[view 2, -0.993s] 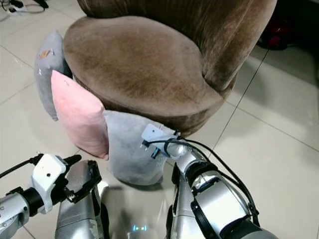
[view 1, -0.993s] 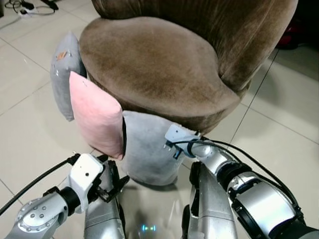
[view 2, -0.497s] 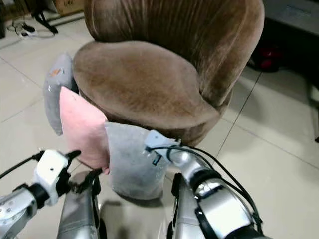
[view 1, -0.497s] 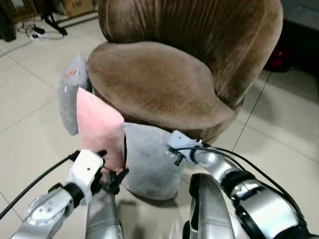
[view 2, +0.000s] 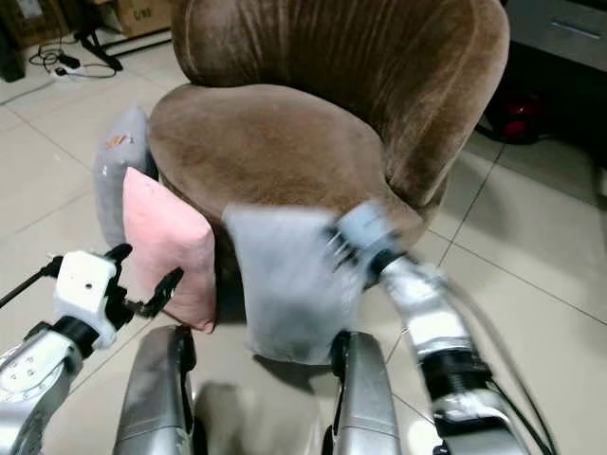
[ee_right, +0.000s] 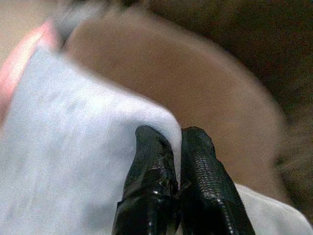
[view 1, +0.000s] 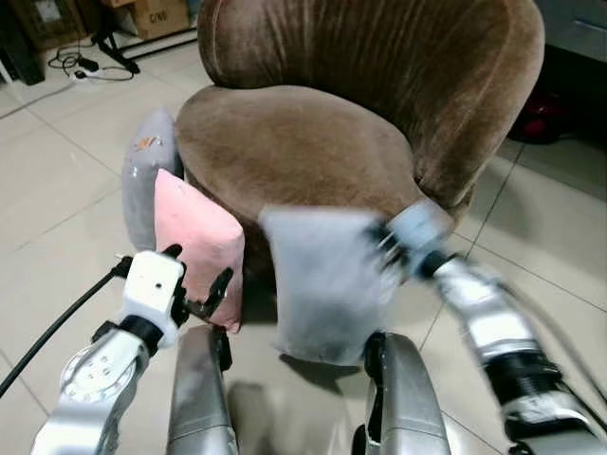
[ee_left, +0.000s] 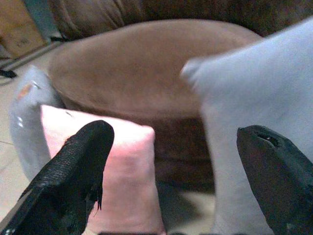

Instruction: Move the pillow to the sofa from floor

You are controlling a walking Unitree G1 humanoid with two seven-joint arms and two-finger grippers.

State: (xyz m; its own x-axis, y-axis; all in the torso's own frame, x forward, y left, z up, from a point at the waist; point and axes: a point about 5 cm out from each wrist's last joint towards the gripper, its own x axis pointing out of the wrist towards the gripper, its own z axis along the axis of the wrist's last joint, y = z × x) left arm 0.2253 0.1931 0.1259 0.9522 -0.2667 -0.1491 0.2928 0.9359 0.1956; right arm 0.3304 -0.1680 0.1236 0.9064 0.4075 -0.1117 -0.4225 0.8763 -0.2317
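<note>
**Grey pillow hung off the floor before the sofa**

The right claw (ee_right: 177,161) was clenched on a corner of the grey pillow (view 1: 318,284), with fabric pinched between its two black fingers (ee_right: 149,191). The pillow hung blurred in front of the brown sofa (view 1: 313,142), its top level with the seat edge, above the tiled floor (view 1: 57,190). The left claw (ee_left: 171,161) stood released, fingers wide apart, pointing at a pink pillow (view 1: 194,242) that leaned against the sofa's base. Just behind that, a second grey pillow (view 1: 142,180) also leaned there.
</note>
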